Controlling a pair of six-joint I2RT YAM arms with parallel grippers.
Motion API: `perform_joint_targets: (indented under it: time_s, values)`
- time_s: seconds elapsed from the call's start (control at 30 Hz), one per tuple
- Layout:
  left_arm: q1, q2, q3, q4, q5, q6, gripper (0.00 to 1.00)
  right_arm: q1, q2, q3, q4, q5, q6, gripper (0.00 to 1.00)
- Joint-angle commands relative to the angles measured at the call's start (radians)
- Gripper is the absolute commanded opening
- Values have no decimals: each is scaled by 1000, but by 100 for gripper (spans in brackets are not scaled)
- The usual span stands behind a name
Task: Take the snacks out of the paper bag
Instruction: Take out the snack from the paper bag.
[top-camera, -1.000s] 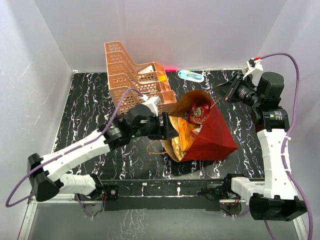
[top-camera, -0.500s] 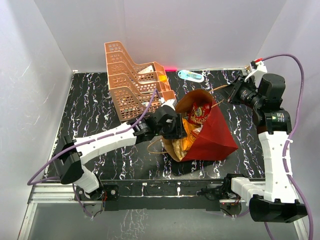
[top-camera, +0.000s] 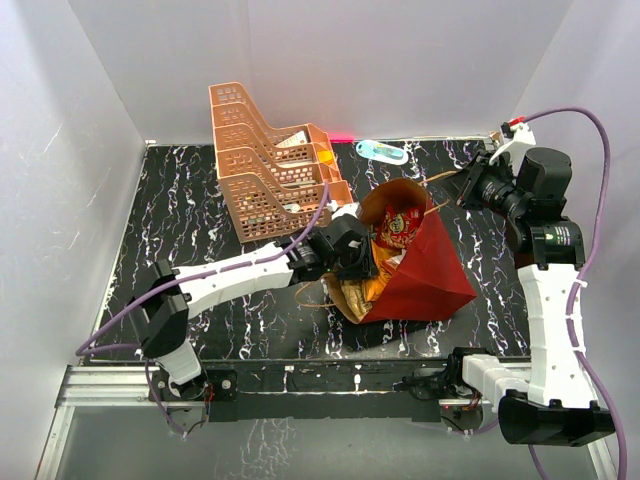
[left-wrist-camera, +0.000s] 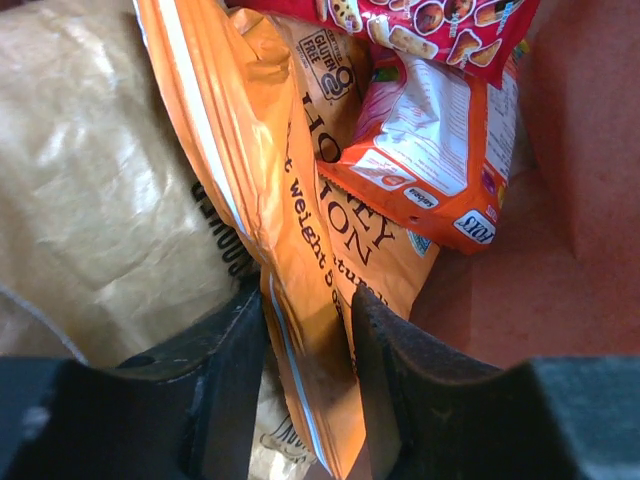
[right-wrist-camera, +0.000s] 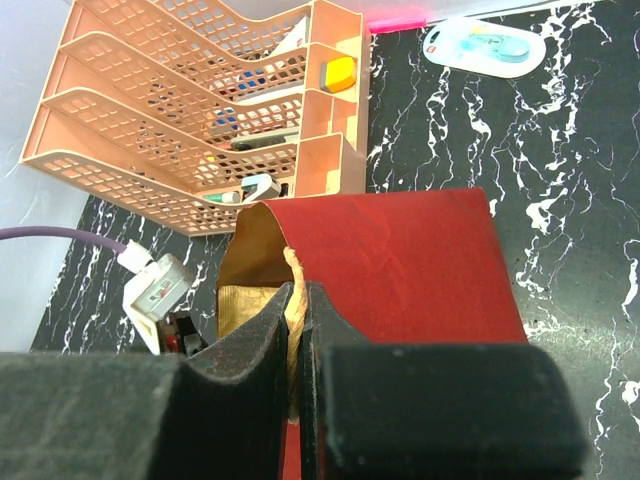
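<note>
a large red paper bag with brown kraft lining (top-camera: 425, 270) is lying tilted on the tabletop (top-camera: 180, 220), mouth gaping leftward. inside, a big crinkly orange chip bag (left-wrist-camera: 300, 250) is standing on edge, with a red snack packet (top-camera: 397, 226) and a small orange-and-white packet (left-wrist-camera: 430, 150) resting against it.

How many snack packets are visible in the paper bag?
4. Nearest the mouth, a big orange crinkly chip bag; a tan printed bag against one side of it; a small orange white-labelled packet on the other; a shiny red packet overlapping the small one. Others may be hidden.

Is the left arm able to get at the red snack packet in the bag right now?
Probably not yet: the left claw is still closing on the big orange chip bag, and the red packet lies farther inside, past it.
</note>
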Motion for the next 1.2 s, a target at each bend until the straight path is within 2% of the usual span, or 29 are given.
perform_joint_targets:
  time_s: [0.0, 0.03, 0.17, 0.2, 0.6, 0.73, 0.93, 1.17]
  values:
    - [-5, 23, 65, 3, -3, 6, 35, -1, -39, 24, 42, 27, -30, 7]
    - [-5, 30, 77, 0, -2, 12, 32, -1, -40, 27, 35, 33, -38, 7]
    - [-4, 32, 130, -37, 1, 49, 4, -1, -44, 41, -5, 133, -77, 7]
    - [-5, 21, 137, -40, 9, 57, 0, -2, -46, 41, -14, 164, -86, 7]
    - [26, -120, 340, -69, 173, 181, 0, 8, -105, 26, -32, 426, -234, 7]
    - [39, -146, 462, -148, 183, 276, 0, 16, -133, 14, -27, 479, -253, 7]
    - [56, -206, 631, -345, 88, 418, 0, 15, -152, -4, -37, 497, -242, 7]
    - [59, -282, 747, -564, -143, 507, 0, 16, -158, 12, -42, 483, -234, 7]
